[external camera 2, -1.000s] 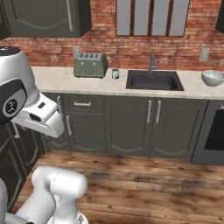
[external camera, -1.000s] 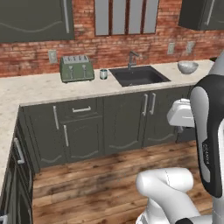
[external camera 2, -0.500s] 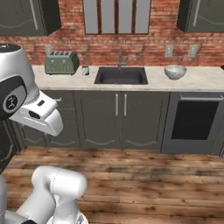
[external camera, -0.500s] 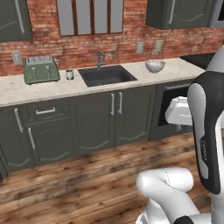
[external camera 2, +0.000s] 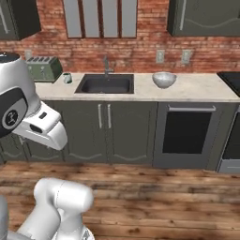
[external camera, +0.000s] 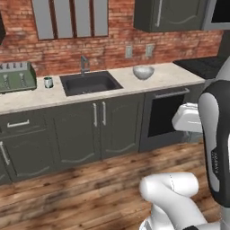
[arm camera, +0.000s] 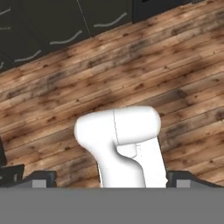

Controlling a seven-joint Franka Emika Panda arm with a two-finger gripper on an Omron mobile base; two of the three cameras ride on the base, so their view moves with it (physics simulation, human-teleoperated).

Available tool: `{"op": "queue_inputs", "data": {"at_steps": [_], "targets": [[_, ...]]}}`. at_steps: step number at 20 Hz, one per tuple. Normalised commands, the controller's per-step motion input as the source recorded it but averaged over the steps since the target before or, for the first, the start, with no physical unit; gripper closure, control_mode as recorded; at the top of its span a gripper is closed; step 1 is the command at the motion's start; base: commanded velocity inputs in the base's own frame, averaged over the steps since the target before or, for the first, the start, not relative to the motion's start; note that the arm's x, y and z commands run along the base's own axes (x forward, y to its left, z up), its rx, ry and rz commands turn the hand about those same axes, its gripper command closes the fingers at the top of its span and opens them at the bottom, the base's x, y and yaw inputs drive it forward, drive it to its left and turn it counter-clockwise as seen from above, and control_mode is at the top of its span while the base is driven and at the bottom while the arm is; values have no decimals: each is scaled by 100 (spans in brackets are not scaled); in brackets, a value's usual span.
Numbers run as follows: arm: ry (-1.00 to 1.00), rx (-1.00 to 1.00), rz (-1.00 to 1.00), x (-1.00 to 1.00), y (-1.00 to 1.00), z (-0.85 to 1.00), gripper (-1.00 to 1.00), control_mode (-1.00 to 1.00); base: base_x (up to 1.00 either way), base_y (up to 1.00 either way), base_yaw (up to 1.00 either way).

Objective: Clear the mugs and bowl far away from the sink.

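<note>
The robot is standing back on the wooden floor point(external camera 2: 154, 187), facing the counter point(external camera: 126, 83); judging by that, it is only approaching, with nothing grasped yet. The tool point(arm camera: 109, 179) is pointing down at the floor, its tips spread wide apart and empty. The bowl point(external camera: 143, 72) is sitting just right of the sink point(external camera: 90, 83); a mug point(external camera: 48, 82) is standing just left of it, beside the toaster point(external camera: 17, 76). Both basin and bowl are looking empty. Next: closing in and reaching for one.

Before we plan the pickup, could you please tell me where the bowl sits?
The bowl stands on the counter to the right of the sink in both base views, below the wall outlets.
</note>
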Motion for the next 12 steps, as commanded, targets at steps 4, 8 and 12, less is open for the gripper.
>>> {"op": "queue_inputs", "data": {"at_steps": [4, 8, 12], "targets": [[0, 0, 0, 0, 0, 0, -100, 100, 100, -4, 0], [0, 0, 0, 0, 0, 0, -100, 100, 100, 0, 0], [0, 0, 0, 0, 0, 0, -100, 100, 100, 61, 0]]}}
